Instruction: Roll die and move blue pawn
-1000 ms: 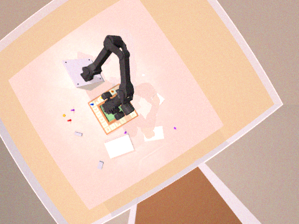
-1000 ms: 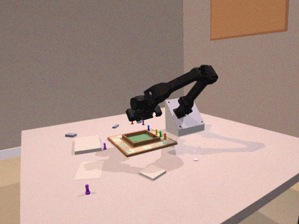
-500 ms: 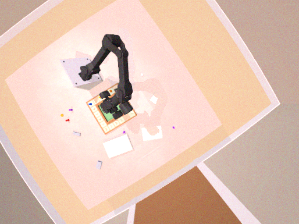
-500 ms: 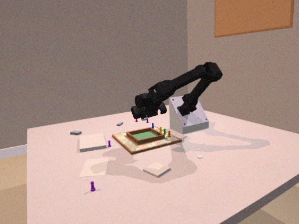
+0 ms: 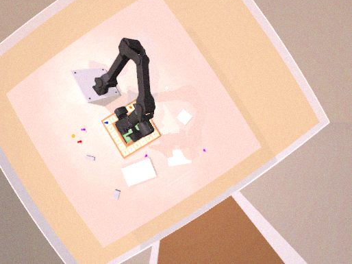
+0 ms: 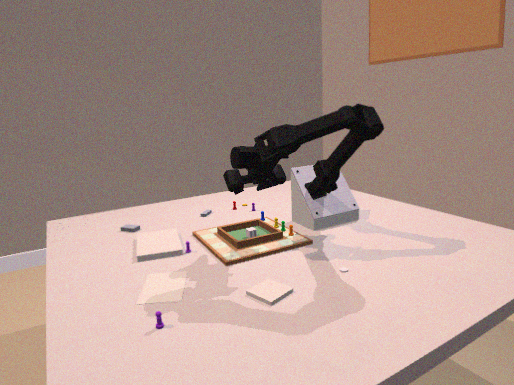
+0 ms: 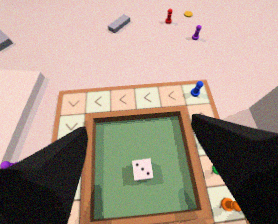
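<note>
The white die [image 7: 142,169] [image 6: 251,232] lies on the green felt of the wooden-rimmed tray [image 7: 135,116] [image 6: 240,243] in the middle of the board [image 7: 100,100] [image 6: 235,255] [image 5: 118,142]. Three pips show on its top. My gripper [image 7: 140,126] [image 6: 252,180] [image 5: 135,132] hangs above the tray, open and empty, with a finger on either side of the wrist view. The blue pawn [image 7: 197,89] [image 6: 262,215] [image 5: 106,122] stands on a corner square of the arrow track. The arm hides most of the tray in the overhead view.
Orange [image 7: 229,204] [image 6: 290,230], green [image 6: 283,226] and yellow [image 6: 276,222] pawns stand on the board's side track. Red [image 7: 169,16] and purple [image 7: 197,32] pawns, a yellow disc [image 7: 188,14], grey blocks [image 7: 119,23], white cards [image 6: 270,291] and a flat box [image 6: 159,243] lie around.
</note>
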`<action>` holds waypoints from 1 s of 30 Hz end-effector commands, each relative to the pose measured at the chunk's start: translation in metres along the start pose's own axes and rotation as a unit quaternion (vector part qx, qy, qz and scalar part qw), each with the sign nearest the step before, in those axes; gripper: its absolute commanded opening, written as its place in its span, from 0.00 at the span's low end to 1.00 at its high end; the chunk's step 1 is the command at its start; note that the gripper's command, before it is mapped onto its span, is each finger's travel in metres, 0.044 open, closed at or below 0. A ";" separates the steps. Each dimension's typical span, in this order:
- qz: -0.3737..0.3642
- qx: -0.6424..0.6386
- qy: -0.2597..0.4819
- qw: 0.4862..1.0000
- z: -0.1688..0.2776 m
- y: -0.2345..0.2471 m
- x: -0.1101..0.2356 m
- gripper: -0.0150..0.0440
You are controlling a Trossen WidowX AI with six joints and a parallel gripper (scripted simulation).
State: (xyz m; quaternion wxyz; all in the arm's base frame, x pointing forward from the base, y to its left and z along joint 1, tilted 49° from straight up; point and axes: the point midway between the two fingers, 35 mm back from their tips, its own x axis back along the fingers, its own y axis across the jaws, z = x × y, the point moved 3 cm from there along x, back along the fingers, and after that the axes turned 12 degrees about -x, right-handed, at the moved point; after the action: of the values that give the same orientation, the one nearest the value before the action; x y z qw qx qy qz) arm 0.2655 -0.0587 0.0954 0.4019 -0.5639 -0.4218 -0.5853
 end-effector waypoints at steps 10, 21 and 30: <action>0.090 0.006 0.394 0.914 -0.008 0.000 -0.053 1.00; 0.046 0.137 0.377 0.915 -0.038 -0.022 -0.086 0.73; -0.080 0.395 0.388 0.829 -0.079 -0.080 -0.140 0.59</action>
State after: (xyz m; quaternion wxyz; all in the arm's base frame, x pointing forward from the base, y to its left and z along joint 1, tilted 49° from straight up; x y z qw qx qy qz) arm 0.2158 -0.1015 -0.0125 0.6505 -0.1816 -0.3647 -0.6410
